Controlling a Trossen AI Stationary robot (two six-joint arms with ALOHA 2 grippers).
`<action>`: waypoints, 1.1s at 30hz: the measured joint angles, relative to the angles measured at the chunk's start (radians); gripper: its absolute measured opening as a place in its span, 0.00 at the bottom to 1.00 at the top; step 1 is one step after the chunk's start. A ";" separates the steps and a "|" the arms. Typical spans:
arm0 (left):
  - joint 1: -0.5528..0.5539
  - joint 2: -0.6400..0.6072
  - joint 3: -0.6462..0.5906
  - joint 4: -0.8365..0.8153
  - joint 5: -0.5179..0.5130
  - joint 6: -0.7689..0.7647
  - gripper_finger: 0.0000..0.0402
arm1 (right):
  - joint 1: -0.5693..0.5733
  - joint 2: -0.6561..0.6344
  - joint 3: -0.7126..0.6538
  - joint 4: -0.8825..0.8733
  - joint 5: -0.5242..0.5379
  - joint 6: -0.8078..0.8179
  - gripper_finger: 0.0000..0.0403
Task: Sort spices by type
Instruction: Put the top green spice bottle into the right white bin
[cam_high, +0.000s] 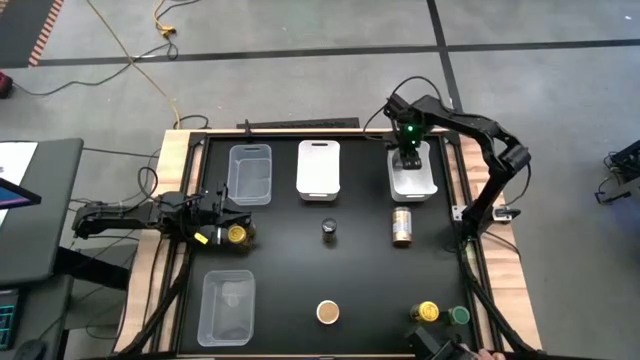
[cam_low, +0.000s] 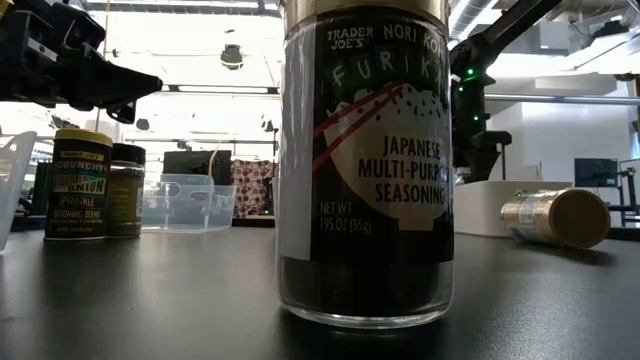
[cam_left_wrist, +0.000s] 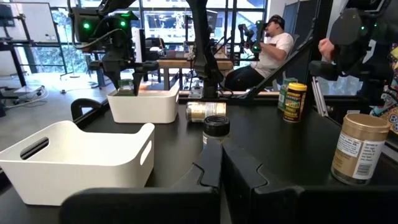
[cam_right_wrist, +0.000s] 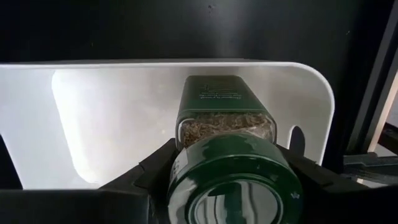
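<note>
My right gripper (cam_high: 410, 158) points down into the far right white bin (cam_high: 428, 186) and is closed around a green-lidded spice jar (cam_right_wrist: 233, 180). My left gripper (cam_high: 245, 226) is shut and hovers near the table's left edge above a standing yellow-topped jar (cam_high: 237, 234). In the low view a dark-topped jar (cam_low: 126, 190) stands right behind that yellow-topped jar (cam_low: 80, 185), both below the left gripper (cam_low: 135, 85). A dark-lidded jar (cam_high: 329, 230) stands mid-table. A tan-lidded jar (cam_high: 402, 227) lies on its side. My right gripper pinches the green-lidded jar just under its lid (cam_right_wrist: 186, 163), one finger on each side. The fingers come from above, pointing down along the jar. The jar hangs lid-up inside the white bin (cam_right_wrist: 112, 106); whether its base (cam_right_wrist: 214, 93) touches the bin floor I cannot tell.
A second white bin (cam_high: 319, 167) and a clear bin (cam_high: 250, 175) sit along the far edge, and another clear bin (cam_high: 228, 305) at near left. A tan-topped jar (cam_high: 328, 312), a yellow-topped jar (cam_high: 428, 312) and a green-topped jar (cam_high: 459, 315) stand by the near edge. A person sits beyond the table.
</note>
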 joint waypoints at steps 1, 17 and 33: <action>0.000 0.000 0.000 0.000 0.000 0.000 0.00 | 0.000 0.000 0.000 0.001 0.000 0.000 0.57; 0.000 0.000 0.000 0.000 0.000 0.000 0.00 | -0.007 -0.001 0.000 -0.005 0.001 -0.015 0.57; 0.000 0.000 0.000 0.000 0.000 0.000 0.00 | -0.007 -0.001 0.000 0.001 0.021 -0.026 0.58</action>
